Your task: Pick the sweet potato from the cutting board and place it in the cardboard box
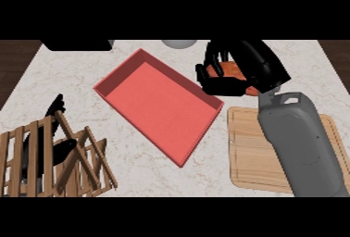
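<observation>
My right hand (247,62) is raised above the counter at the upper right, its fingers curled round the orange sweet potato (232,70), which shows only between them. It hovers just right of the red box (161,104), an open shallow tray lying diagonally mid-counter. The wooden cutting board (247,152) lies at the lower right, partly under my grey forearm. My left hand (56,107) appears as dark fingers at the left, behind the wooden rack.
A wooden slatted rack (51,159) occupies the lower left corner. A grey round object (179,43) and a black item (77,45) sit at the counter's far edge. Dark floor borders the counter on both sides.
</observation>
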Available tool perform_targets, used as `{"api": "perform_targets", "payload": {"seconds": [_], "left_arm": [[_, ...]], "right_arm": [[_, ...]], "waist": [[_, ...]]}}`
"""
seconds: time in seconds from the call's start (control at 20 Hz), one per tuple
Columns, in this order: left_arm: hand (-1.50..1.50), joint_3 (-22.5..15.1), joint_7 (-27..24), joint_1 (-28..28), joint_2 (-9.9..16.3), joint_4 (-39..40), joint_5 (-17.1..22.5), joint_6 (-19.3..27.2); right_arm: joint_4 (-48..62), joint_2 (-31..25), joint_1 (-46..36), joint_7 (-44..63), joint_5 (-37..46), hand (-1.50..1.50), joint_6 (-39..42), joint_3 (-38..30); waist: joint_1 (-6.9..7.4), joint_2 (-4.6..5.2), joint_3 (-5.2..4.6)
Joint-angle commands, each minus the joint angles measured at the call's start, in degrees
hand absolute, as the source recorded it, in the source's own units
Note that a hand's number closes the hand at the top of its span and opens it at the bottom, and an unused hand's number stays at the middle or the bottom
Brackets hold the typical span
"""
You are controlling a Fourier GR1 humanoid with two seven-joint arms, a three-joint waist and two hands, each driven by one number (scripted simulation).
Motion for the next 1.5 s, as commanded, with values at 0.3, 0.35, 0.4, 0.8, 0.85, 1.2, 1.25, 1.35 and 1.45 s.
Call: {"api": "perform_targets", "payload": {"seconds": [0.3, 0.35, 0.4, 0.8, 0.85, 1.2, 1.25, 1.35, 1.45], "left_arm": [[0.0, -1.89, 0.38, 2.13, -3.06, 0.45, 1.04, -1.09], [0.0, -1.97, 0.58, -3.03, -4.17, 5.25, -0.01, 0.1], [0.0, -1.89, 4.51, -3.05, -2.8, 0.51, 0.73, -1.32], [0.0, -1.38, 1.8, -2.39, -3.06, 2.89, 0.03, -1.53], [0.0, -2.59, 2.23, -4.26, -4.65, 4.04, -0.9, -0.35], [0.0, -2.13, 0.35, -4.11, -4.14, 5.03, 0.11, -1.48], [0.0, -2.27, 4.22, -9.99, -3.28, 5.7, 0.04, -2.49], [0.0, -2.71, 1.05, -4.91, -4.1, 5.0, -0.48, -1.45], [0.0, -2.15, 1.3, -6.73, -3.73, 5.36, 0.33, -2.13]], "right_arm": [[18.06, 8.92, -12.37, 5.27, 5.74, 1.5, -6.32, 3.96], [22.12, 8.96, -14.2, 4.82, 4.56, 1.5, -7.39, 4.65], [24.24, 8.99, -16.49, 5.73, 4.14, 1.5, -8.26, 5.26], [40.35, 9.08, -19.47, 5.37, -1.26, 1.5, -15.91, 13.1], [44.29, 9.09, -23.26, 5.01, -1.65, 1.5, -16.57, 11.51], [50.05, 9.1, -24.13, 3.3, -12.29, -1.5, -22.63, 16.22], [52.83, 9.1, -24.89, 1.36, -12.29, -1.5, -23.46, 15.96], [53.41, 9.1, -22.27, -1.86, -15.33, -1.5, -26.78, 15.33], [50.71, 9.1, -19.89, -3.97, -19.25, -1.5, -32.34, 15.09]], "waist": [[1.33, 0.77, -0.92], [1.36, 1.2, -0.96], [1.54, 0.92, -0.91], [2.38, 1.06, -0.94], [3.01, 1.44, -0.96], [3.86, 1.46, -0.95], [4.26, 2.01, -0.93], [4.85, 1.97, -0.93], [5.32, 2.05, -0.9]]}}
